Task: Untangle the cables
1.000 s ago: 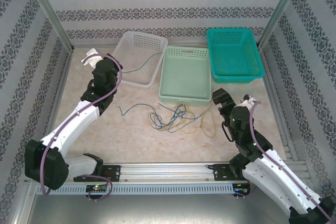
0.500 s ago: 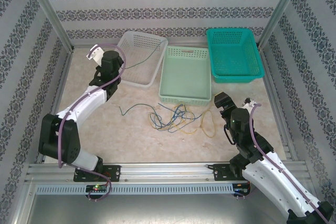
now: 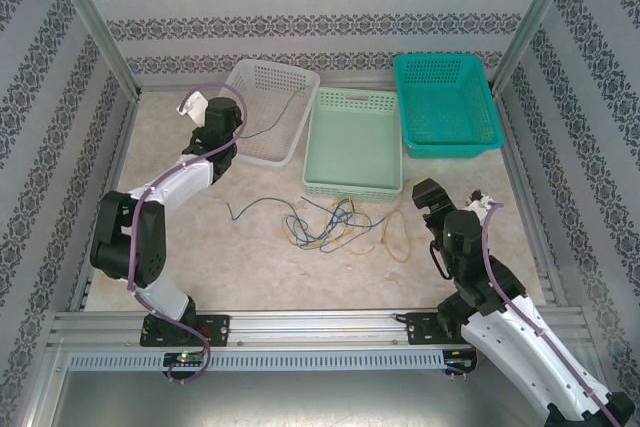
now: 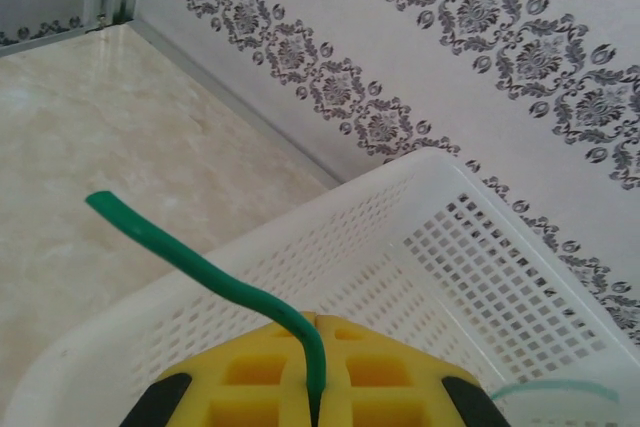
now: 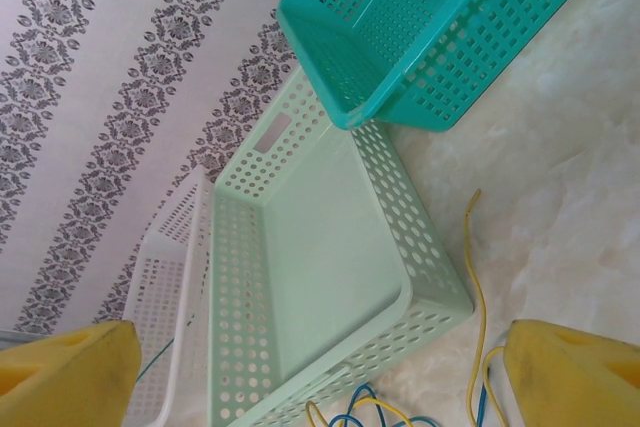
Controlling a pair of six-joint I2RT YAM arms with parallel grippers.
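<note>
Cables (image 3: 330,225) are lying tangled on tabletop (image 3: 250,262) near right claw (image 3: 423,191), which is gaping wide; left claw (image 4: 312,347) is pinching 1 green cable (image 4: 200,262) over white basket (image 4: 480,247). Risk: thin cable slipping free, or snagging mesh & dragging basket w/ it.

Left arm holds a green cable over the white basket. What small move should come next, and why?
Probably open the left fingers and let the green cable drop: they pinch its end just above the white basket, and in the top view the rest of it trails across that basket, apart from the tangle on the table.
</note>
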